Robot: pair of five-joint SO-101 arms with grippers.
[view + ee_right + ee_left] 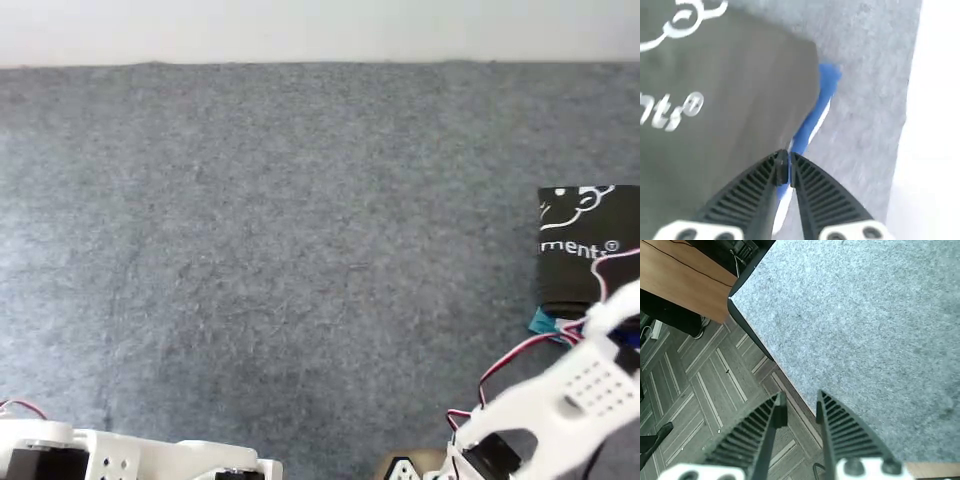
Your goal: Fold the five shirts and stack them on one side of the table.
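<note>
A folded dark shirt with white print lies at the table's right edge. It rests on a blue shirt whose edge peeks out under its near side. In the right wrist view my right gripper is shut, its tips meeting just over the border where the dark shirt ends and the blue shirt shows. I cannot tell whether cloth is pinched. The right arm slants up from the front right toward the stack. My left gripper is open and holds nothing, hanging past the table's front left corner.
Grey felt covers the whole table. The left arm's base sits at the front left. Beyond the table's edge lie a tiled floor and a wooden desk.
</note>
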